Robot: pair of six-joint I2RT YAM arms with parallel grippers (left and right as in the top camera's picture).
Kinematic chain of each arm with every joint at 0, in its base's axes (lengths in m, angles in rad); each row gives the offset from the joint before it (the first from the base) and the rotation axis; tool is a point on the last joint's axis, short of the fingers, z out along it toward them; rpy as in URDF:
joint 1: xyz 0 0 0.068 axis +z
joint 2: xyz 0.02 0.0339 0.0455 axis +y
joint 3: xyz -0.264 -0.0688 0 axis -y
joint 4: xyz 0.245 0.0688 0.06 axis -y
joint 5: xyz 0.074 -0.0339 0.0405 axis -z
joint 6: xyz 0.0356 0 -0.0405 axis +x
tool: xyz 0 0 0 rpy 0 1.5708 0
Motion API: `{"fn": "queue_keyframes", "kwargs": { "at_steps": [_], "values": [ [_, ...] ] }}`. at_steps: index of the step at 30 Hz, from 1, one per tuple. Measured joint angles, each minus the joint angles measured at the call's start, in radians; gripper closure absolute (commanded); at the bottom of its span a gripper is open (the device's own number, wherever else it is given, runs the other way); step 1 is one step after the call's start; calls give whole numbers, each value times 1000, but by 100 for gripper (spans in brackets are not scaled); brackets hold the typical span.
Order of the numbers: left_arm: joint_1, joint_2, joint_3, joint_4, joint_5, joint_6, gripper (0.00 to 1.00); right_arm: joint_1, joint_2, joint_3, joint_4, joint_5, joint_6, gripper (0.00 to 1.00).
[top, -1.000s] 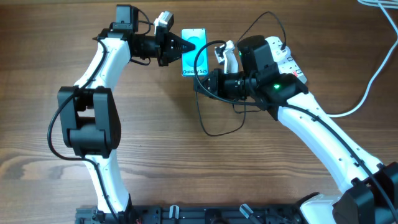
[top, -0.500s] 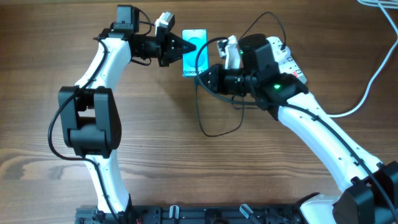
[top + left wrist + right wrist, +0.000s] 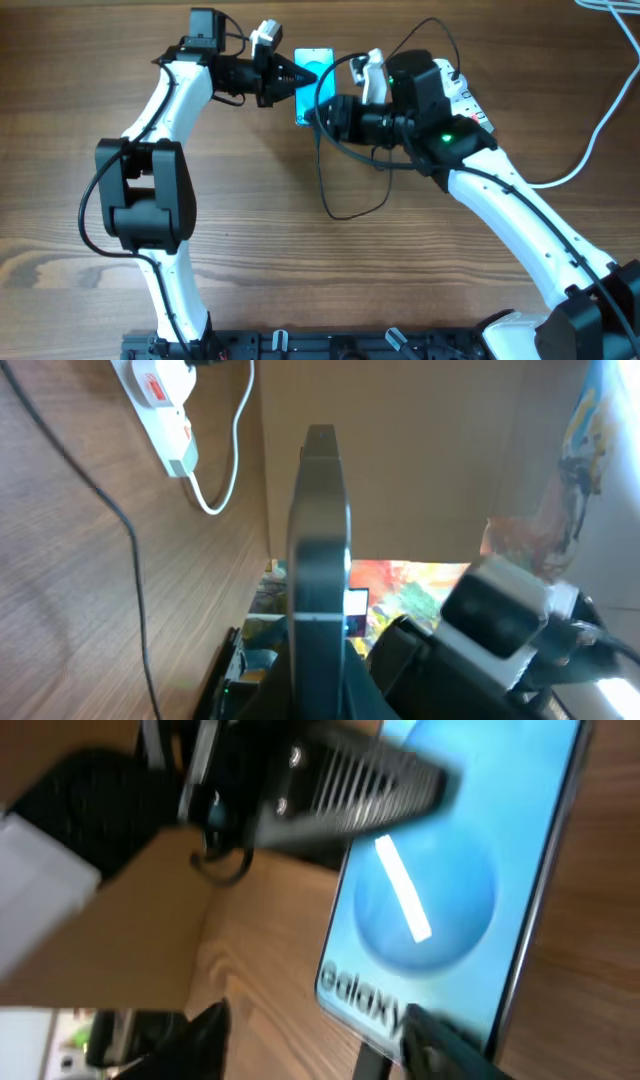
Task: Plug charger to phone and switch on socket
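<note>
Right pincer (image 3: pixel 324 110) shifted up to phone (image 3: pixel 312 58), parted | left pincer (image 3: pixel 302 78) closed | lettering (image 3: pixel 365 1002): right-wrist view only

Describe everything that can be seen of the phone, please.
The phone is a slim flat rectangle with a glossy cyan screen, a white bar on it and dark "Galaxy" lettering near one end. It is held face up above the wooden table, toward its far edge. The shut left tool grips it by one edge. The open right tool hovers at its lettered end.
</note>
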Motion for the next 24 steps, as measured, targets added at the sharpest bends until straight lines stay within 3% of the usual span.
{"fn": "queue_keyframes", "kwargs": {
  "at_steps": [5, 13, 18, 24],
  "values": [
    [-26, 0, -1, 16, 0, 16, 96, -33, -54, 5, -101, 19, -14, 14],
    [-26, 0, -1, 11, 26, 85, 96, -180, -193, 10, -402, 29, -147, 16],
    [-26, 0, -1, 16, 28, 185, 96, -148, -182, 11, -614, 8, -260, 16],
    [-26, 0, -1, 15, 28, 272, 96, -76, -116, 11, -608, 3, -308, 17]
  ]
}}
